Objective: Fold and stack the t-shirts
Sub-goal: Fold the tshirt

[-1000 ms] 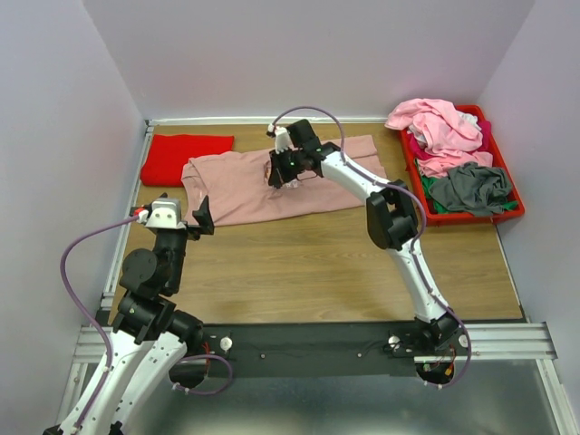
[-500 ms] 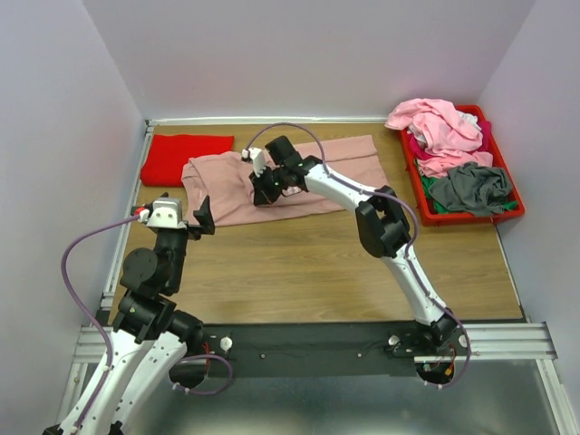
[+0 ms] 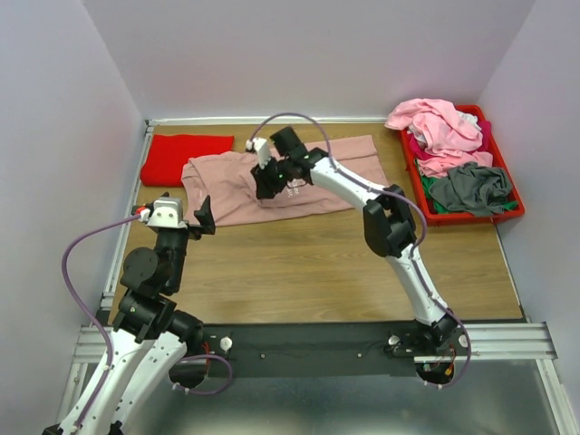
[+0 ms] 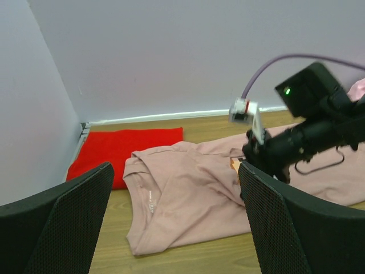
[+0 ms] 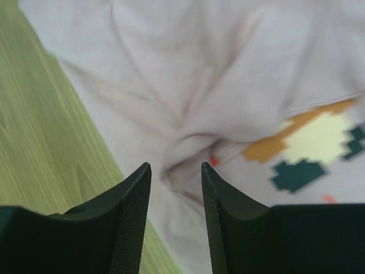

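A dusty-pink t-shirt [image 3: 227, 188] lies partly folded on the wooden table, its printed chest patch [image 5: 308, 142] showing. My right gripper [image 3: 265, 186] hovers low over its middle with the jaws apart. A small bunched ridge of the pink t-shirt [image 5: 188, 85] sits just beyond the right gripper [image 5: 175, 166] tips, not clamped. A bright red t-shirt [image 3: 184, 157] lies folded at the far left corner. My left gripper [image 3: 201, 216] stands wide open and empty near the shirt's left edge. In the left wrist view the left gripper [image 4: 175, 171] frames the pink t-shirt [image 4: 182, 205] and the red t-shirt [image 4: 128, 145].
A red plastic bin [image 3: 517, 201] at the far right holds a heap of light pink [image 3: 435, 127] and grey [image 3: 469, 188] t-shirts. Walls close the table at the back and left. The right arm [image 4: 308, 131] stretches across the pink shirt. Bare wood [image 3: 317, 263] lies in front.
My right gripper moved a short way toward the front over the pink shirt, then opened its jaws and let the cloth go. The left arm stayed still.
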Robot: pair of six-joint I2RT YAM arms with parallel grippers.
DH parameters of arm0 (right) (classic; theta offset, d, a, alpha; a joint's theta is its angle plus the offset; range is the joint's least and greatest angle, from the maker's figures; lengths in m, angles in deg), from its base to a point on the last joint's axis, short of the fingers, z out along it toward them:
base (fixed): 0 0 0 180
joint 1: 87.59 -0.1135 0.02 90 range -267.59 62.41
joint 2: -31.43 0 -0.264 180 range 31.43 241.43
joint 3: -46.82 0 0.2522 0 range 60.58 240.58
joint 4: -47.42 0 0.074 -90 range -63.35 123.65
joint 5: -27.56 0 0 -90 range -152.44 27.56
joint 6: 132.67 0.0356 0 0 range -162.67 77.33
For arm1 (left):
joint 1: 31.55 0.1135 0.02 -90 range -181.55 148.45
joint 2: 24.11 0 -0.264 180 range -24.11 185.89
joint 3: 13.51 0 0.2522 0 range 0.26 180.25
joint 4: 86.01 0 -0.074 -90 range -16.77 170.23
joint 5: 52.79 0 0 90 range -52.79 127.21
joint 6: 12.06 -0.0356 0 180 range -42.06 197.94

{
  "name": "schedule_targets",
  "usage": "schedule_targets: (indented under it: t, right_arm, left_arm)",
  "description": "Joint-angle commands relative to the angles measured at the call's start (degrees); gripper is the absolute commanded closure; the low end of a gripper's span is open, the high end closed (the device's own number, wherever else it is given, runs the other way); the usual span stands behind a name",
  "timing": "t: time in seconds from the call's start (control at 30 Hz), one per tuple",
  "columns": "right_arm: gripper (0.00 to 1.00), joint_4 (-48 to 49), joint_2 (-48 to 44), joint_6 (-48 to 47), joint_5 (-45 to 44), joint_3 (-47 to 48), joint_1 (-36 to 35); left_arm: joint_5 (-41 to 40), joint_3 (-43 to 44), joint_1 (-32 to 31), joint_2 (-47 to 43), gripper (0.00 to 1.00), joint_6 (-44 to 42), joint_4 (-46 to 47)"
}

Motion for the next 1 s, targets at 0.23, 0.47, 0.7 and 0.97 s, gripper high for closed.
schedule_targets:
  t: [0.23,0.47,0.7,0.97]
  right_arm:
    - [0.51,4.7,3.7,21.3,0.8,7.3,5.5]
    - [0.51,6.6,8.3,26.4,1.1,9.9,5.6]
    - [0.51,6.8,10.5,26.6,0.1,10.9,5.6]
    - [0.53,7.5,13.0,27.1,2.5,13.0,5.6]
  left_arm:
    - [1.0,-0.4,0.1,-0.1,0.03,-0.1,1.1]
    - [0.9,-0.3,0.1,0.1,0.02,0.0,1.1]
    - [0.9,-0.3,0.1,0.3,0.02,0.0,1.1]
    - [1.0,-0.2,0.1,0.4,0.02,0.0,1.1]
